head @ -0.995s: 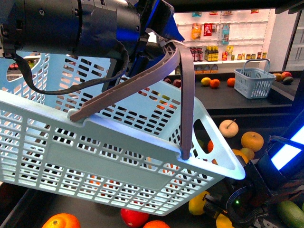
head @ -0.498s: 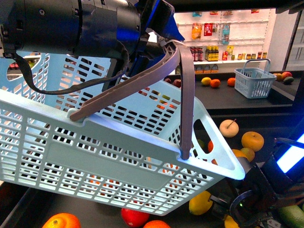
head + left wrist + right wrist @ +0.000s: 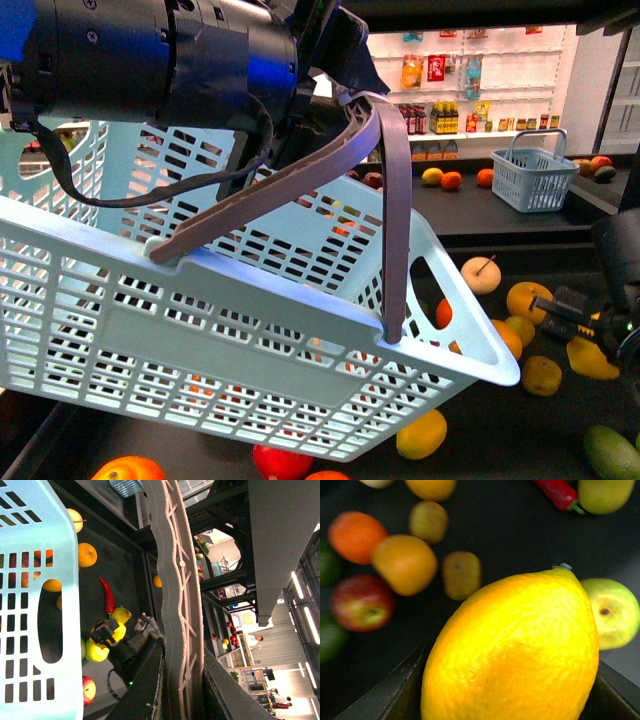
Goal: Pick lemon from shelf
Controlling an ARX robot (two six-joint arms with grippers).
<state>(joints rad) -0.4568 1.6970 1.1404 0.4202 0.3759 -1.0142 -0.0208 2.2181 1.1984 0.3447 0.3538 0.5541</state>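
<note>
Right gripper (image 3: 580,335) is up at the 3 o'clock edge of the front view, and it has the lemon (image 3: 595,362)! The fruit sits at the gripper's 7 o'clock there, bright yellow against the dark tray of the shelf (image 3: 530,440). The right wrist view confirms it: the lemon (image 3: 515,650) fills the frame, a dark jaw pressed against each flank, stem nub pointing away from the camera. The other fruit behind it is small and blurred, so the lemon looks clear of the tray. A red chilli (image 3: 560,492) and a green fruit (image 3: 612,612) lie back there too.

Over on the other side, the left gripper (image 3: 182,650) is clamped around the grey handle (image 3: 395,200) of the pale blue basket (image 3: 250,330), which hangs tilted across most of the front view, its low corner at 4 o'clock.

Now the change. Half a second ago the right gripper was down low at 5 o'clock, on the tray among the yellow fruit under the basket's corner. It has since risen and swung out to the right edge, carrying the lemon with it. One yellow fruit (image 3: 421,434) remains on the tray at about 6 o'clock, just under the basket. The basket and its handle have barely shifted.
</note>
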